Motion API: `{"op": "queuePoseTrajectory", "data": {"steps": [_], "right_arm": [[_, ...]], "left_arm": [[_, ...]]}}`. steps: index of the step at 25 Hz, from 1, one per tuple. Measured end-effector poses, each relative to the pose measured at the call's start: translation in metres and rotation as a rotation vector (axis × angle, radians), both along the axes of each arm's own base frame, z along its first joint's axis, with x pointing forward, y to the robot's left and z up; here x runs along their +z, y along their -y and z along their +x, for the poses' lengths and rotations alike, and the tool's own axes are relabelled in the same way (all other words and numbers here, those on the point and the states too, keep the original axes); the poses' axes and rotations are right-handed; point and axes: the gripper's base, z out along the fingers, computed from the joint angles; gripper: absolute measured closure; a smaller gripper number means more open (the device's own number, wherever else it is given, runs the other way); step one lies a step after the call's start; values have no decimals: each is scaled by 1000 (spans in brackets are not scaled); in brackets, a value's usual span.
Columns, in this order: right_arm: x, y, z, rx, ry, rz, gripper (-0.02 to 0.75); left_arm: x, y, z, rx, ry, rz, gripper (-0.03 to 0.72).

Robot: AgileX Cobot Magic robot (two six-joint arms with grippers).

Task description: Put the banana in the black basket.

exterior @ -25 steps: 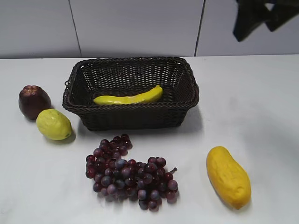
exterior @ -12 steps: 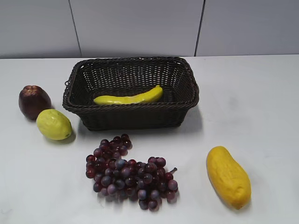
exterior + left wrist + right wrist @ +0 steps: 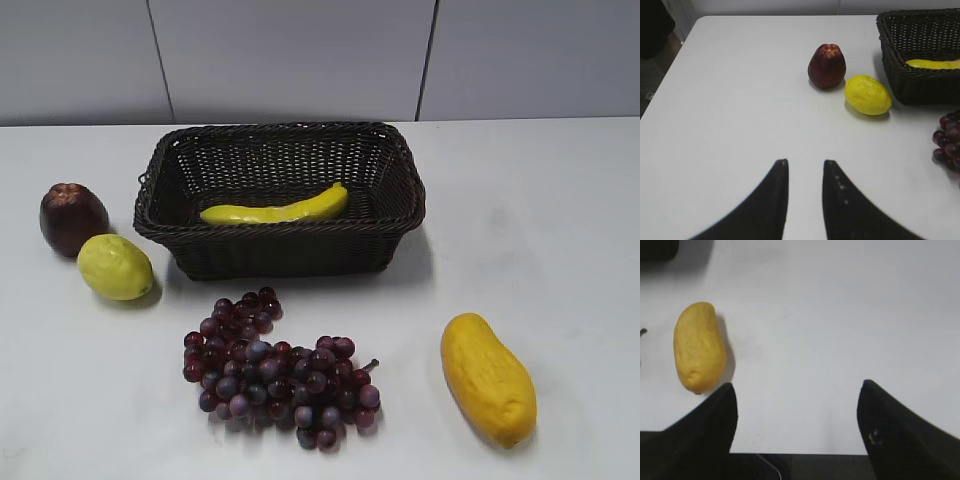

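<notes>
The slim yellow banana (image 3: 275, 209) lies inside the black basket (image 3: 400, 165), which stands at the back middle of the table. A part of the banana (image 3: 935, 63) and the basket (image 3: 900, 85) also show at the right edge of the left wrist view. My left gripper (image 3: 805, 162) is open and empty over bare table, far left of the basket. My right gripper (image 3: 797, 385) is wide open and empty near the table's front edge. Neither gripper shows in the exterior view.
A dark red fruit (image 3: 72, 217) and a yellow-green lemon-like fruit (image 3: 115, 267) sit left of the basket. A bunch of purple grapes (image 3: 275, 370) lies in front of it. A fat yellow-orange fruit (image 3: 487, 378) lies front right, also in the right wrist view (image 3: 697, 346).
The dark arm seen at the top right one second ago has left the exterior view. The banana and basket have not moved.
</notes>
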Motion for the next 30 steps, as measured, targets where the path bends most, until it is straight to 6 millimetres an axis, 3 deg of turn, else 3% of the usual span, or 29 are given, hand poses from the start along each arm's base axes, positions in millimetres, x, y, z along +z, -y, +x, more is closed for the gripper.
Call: {"op": "queuePoseTrajectory", "data": {"steps": [5, 13, 19, 30], "right_arm": [[-1, 7, -38, -54, 171, 14, 145], [-20, 9, -75, -88, 324, -19, 145], [-36, 9, -87, -126, 352, -31, 146], [-37, 9, -87, -130, 348, -34, 147]], "left_arm": [[0, 0, 0, 0, 0, 0, 459], [0, 0, 0, 0, 0, 0, 459], [0, 0, 0, 0, 0, 0, 459], [0, 0, 0, 0, 0, 0, 459]]}}
